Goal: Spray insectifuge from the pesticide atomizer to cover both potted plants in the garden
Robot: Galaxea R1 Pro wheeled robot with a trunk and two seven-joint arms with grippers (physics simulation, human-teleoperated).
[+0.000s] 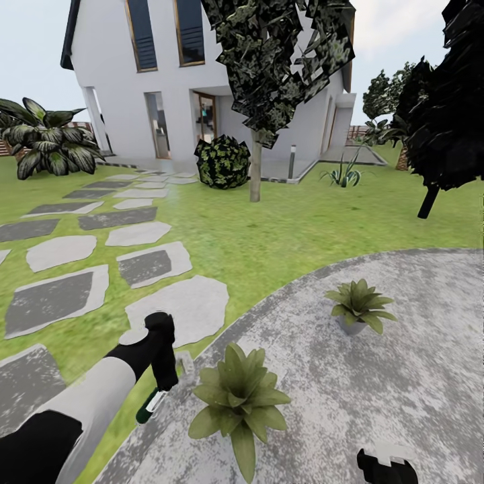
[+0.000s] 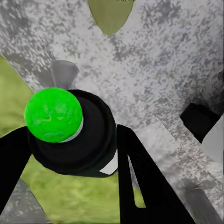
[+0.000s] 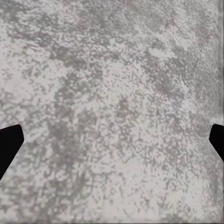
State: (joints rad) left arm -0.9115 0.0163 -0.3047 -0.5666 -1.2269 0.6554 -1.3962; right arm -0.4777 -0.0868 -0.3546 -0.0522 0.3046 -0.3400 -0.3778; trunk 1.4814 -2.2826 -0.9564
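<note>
The pesticide atomizer [image 1: 150, 404] is clamped in the left jaws [image 1: 161, 376], long axis tilted, beside the nearer potted plant [image 1: 238, 400]; the farther plant [image 1: 358, 306] lies beyond. The right jaws [image 3: 112, 144] are held apart over the patio [image 1: 376, 376]

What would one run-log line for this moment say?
left gripper: holds atomizer | near plant: beside | far plant: apart | right gripper: open, over patio
</note>
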